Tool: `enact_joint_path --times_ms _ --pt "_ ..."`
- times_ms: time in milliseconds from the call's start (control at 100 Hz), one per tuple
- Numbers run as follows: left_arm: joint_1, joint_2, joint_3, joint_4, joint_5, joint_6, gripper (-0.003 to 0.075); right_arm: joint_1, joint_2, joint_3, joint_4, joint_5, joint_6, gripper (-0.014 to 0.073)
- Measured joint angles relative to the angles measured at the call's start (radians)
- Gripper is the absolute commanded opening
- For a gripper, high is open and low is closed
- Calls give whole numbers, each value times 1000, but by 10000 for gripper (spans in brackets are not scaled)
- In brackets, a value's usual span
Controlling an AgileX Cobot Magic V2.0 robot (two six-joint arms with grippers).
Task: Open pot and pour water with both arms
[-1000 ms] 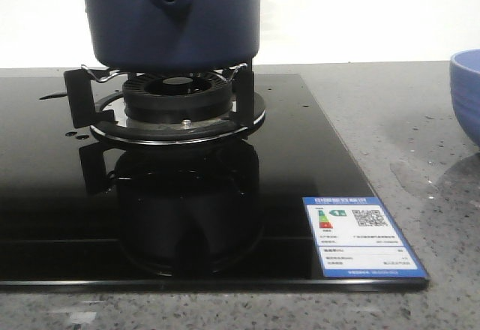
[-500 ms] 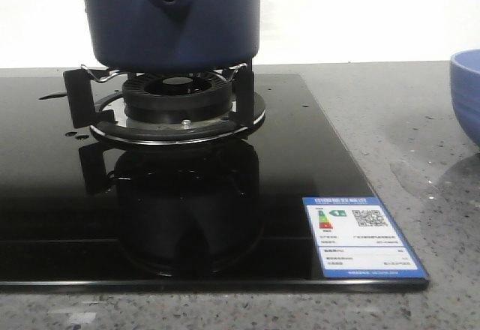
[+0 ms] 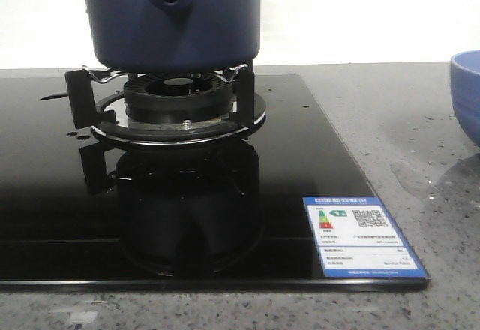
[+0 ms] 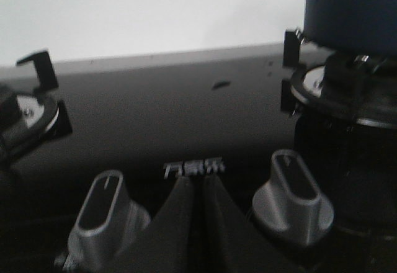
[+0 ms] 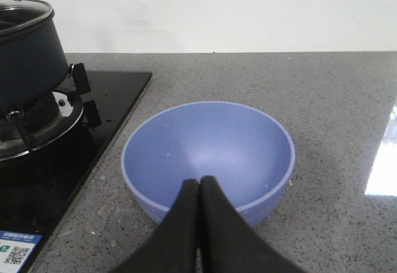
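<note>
The dark navy pot (image 3: pixel 174 19) stands on the gas burner grate (image 3: pixel 169 101) of the black glass hob; its handle stub with a small hole faces the front camera. It also shows in the right wrist view (image 5: pixel 25 49) with a glass lid (image 5: pixel 22 13) on it, and in the left wrist view (image 4: pixel 350 6). My left gripper (image 4: pixel 200 180) is shut and empty, low over the hob's front between two silver knobs. My right gripper (image 5: pixel 199 183) is shut and empty, just in front of the light blue bowl (image 5: pixel 208 155). Neither gripper shows in the front view.
The light blue bowl (image 3: pixel 466 94) sits on the grey stone counter to the right of the hob. Two silver knobs (image 4: pixel 105 214) (image 4: pixel 294 198) flank my left gripper. A second burner (image 4: pixel 28 115) lies on the hob's left. A blue energy label (image 3: pixel 360 236) marks the hob's front right corner.
</note>
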Motion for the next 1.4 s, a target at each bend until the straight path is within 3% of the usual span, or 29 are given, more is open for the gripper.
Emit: enact_joint_path --times_ms 140,1130,1250,1400 --pt "38 0 0 6 116 -11 -20 0 0 0 0 0 0 -63" --pt "45 0 0 6 118 -17 -20 0 0 2 -10 0 0 -63" --pt "45 0 0 6 118 -17 -20 -4 0 48 -70 -55 13 -63" --pt "45 0 0 6 118 -17 -20 -57 0 187 -161 -281 80 -63"
